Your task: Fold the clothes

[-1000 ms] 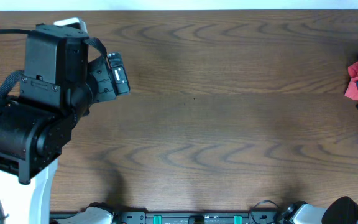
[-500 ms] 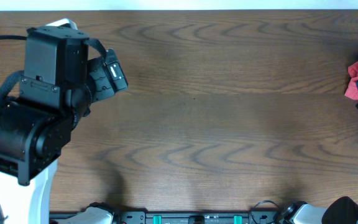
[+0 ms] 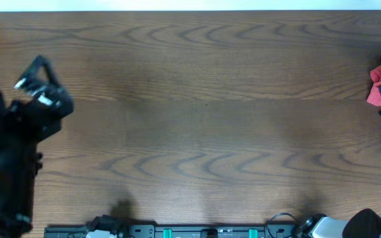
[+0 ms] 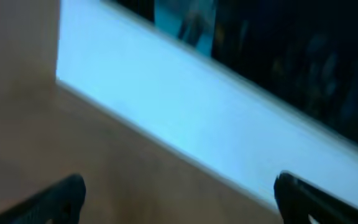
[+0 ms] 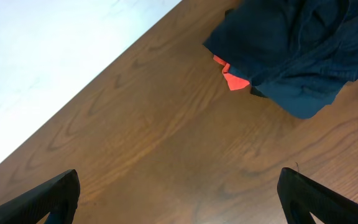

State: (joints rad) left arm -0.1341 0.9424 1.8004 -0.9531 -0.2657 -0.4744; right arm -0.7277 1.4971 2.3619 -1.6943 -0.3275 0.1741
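while the clothes [image 5: 303, 50] are seen bunched at the right edge of the table [image 3: 210, 119], nothing is held. the left gripper [image 4: 179, 198] and right gripper [image 5: 178, 190] are both shown with fingers spread wide.

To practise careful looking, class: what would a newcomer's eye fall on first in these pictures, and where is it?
The crumpled dark navy clothes lie bunched on the wooden table at the right edge of the overhead view, with a bright red piece of fabric showing at their edge. At the opposite, left edge looms the black left arm, blurred in the overhead view.
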